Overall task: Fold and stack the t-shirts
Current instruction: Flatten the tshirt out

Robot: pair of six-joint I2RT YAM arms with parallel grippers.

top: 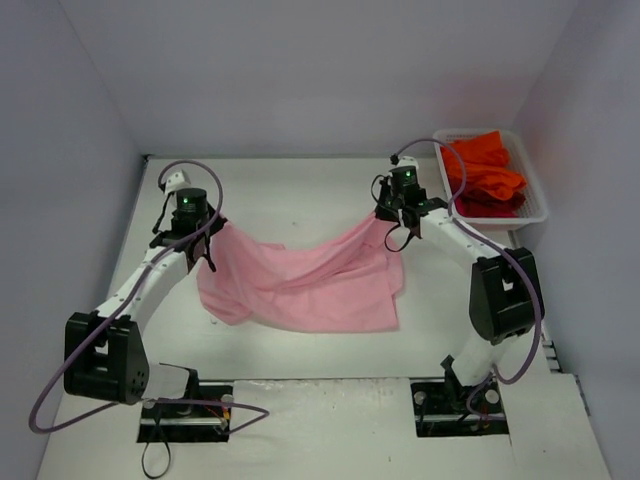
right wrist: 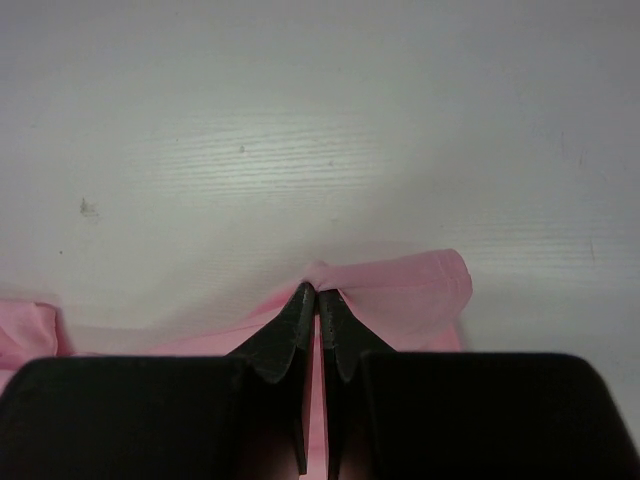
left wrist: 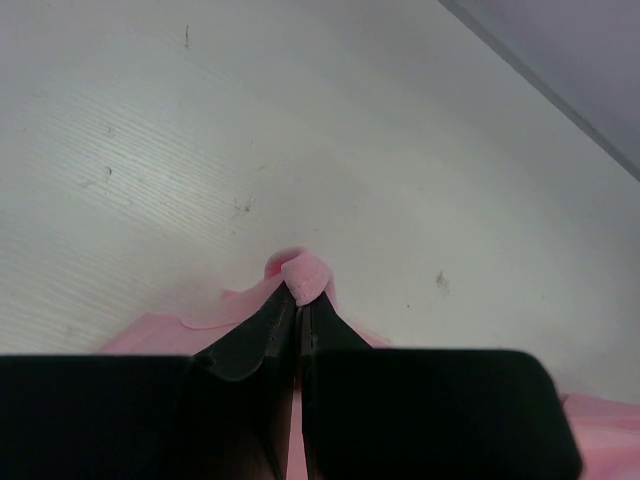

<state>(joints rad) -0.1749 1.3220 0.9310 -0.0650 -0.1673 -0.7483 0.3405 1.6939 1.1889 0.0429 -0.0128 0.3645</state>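
Pink thin-cloth t-shirt (top: 300, 285) sags over the middle of the worktop (top: 300, 190), clamped at 2 edges by left gripper (left wrist: 297, 290) and right gripper (right wrist: 318, 290), while orange-red t-shirts (top: 485, 170) lie crumpled in white mesh basket (top: 540, 205) at the far-right corner, so nothing appears folded or stacked yet.

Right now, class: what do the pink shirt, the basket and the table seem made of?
Pink shirt: thin soft cloth, matte; it sags in folds where it is lifted. Basket: probably white plastic; the walls look perforated. Table: hard white surface, matte, finely ribbed; material unclear.
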